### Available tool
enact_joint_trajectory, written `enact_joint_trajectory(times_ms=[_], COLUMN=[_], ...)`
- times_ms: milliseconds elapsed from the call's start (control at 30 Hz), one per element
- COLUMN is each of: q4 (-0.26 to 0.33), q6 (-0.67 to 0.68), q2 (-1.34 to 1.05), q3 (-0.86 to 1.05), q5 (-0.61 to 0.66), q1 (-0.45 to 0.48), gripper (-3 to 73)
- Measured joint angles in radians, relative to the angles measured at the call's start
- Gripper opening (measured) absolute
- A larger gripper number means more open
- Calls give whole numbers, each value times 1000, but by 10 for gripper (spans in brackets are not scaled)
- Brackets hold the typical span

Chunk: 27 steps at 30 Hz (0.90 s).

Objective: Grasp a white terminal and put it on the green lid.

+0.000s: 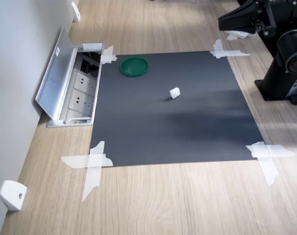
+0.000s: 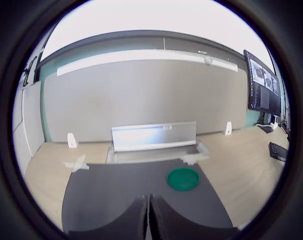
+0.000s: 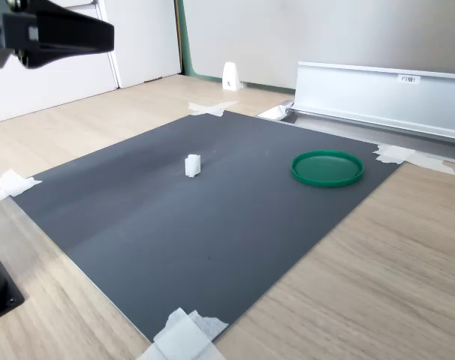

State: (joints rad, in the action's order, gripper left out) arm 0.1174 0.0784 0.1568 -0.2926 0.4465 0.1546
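The white terminal (image 1: 174,92) sits alone on the dark mat (image 1: 178,132), a little toward the middle of it, standing free with nothing touching it; in the second exterior view it shows as a small upright block (image 3: 192,165) casting a faint shadow. The green lid (image 1: 134,66) lies flat on the same mat, well apart from the terminal, near the mat's far corner beside the open floor socket box (image 1: 79,93) (its metal cover (image 1: 55,78) tilted up against the wall). In the second exterior view the lid (image 3: 327,168) is to the right of the terminal, rim up and with nothing in it, and in the wrist view it (image 2: 183,178) shows just beyond the gripper's tips. The gripper (image 2: 149,217) fills the lower middle of the wrist view, its two dark fingers (image 2: 134,220) pressed together with only a thin seam between them and nothing held. In both exterior views the arm (image 1: 259,19) is high and off to the side, above the bare wooden table (image 1: 178,200) rather than over the mat, far from both the terminal and the lid. White tape crosses (image 1: 92,164) pin the mat's corners, and a white wedge bracket (image 1: 12,195) stands by the wall at the first exterior view's lower left.
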Motion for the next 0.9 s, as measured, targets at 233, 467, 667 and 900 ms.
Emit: enact_joint_trajectory(times_ms=[233, 467, 667, 900], q4=[0, -5, -60, -137], q6=[22, 46, 62, 156], q2=[257, 523, 734, 948], q3=[-181, -353, -455, -561], q5=[180, 323, 422, 537], q1=[0, 0, 0, 0], gripper=[-9, -9, -9, -5])
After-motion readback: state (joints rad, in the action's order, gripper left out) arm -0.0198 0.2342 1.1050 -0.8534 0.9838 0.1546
